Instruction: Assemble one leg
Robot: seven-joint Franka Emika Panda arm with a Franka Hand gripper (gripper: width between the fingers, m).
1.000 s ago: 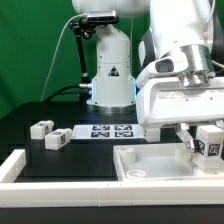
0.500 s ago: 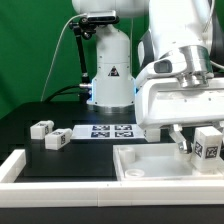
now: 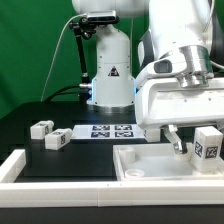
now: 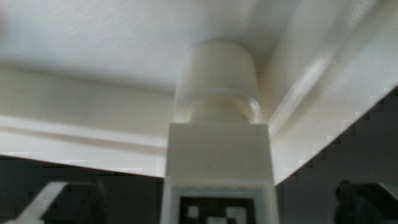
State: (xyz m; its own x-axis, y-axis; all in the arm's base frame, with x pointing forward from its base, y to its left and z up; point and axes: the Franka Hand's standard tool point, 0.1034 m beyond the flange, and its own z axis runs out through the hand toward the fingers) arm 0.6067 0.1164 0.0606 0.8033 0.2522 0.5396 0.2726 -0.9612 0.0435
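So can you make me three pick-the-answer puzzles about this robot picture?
1. Where do the two small white plastic blocks with black-and-white tags at the exterior view's left lie?
A. on the black table
B. in a big white tray
C. on a flat tagged board

2. How many such blocks show in the exterior view?
A. one
B. four
C. six

3. The robot's hand is:
A. open
B. shut on a block
C. out of sight

Answers:
1 A: both rest on the black table.
2 B: there are two at the left, one at the flat board's right edge and one more by the hand.
3 A: the wrist view shows its fingers standing off each side of that block.
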